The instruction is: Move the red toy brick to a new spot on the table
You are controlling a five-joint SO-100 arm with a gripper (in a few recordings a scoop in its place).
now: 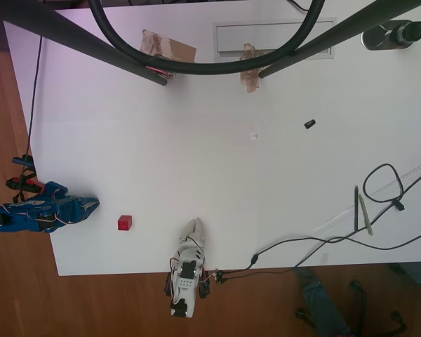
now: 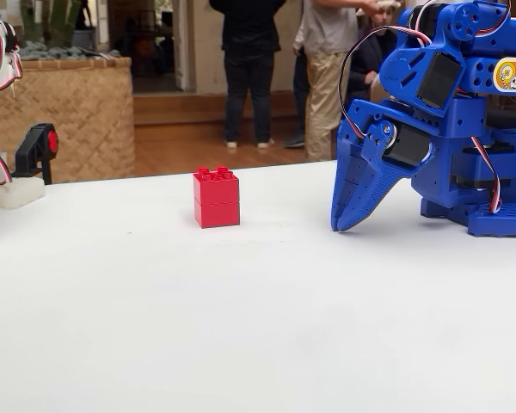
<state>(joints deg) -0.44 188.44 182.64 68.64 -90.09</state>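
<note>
Basically not started — brick (image 2: 216, 199) untouched on table (image 2: 241, 327).
Gripper (image 2: 348, 225) just beside brick, jaws closed, empty — grasp and move remain.

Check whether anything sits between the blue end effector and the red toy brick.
Nothing visible does. In the overhead view only bare white table lies between the end effector and the red toy brick; the fixed view shows the same open gap. The small black cap lies far off.
</note>
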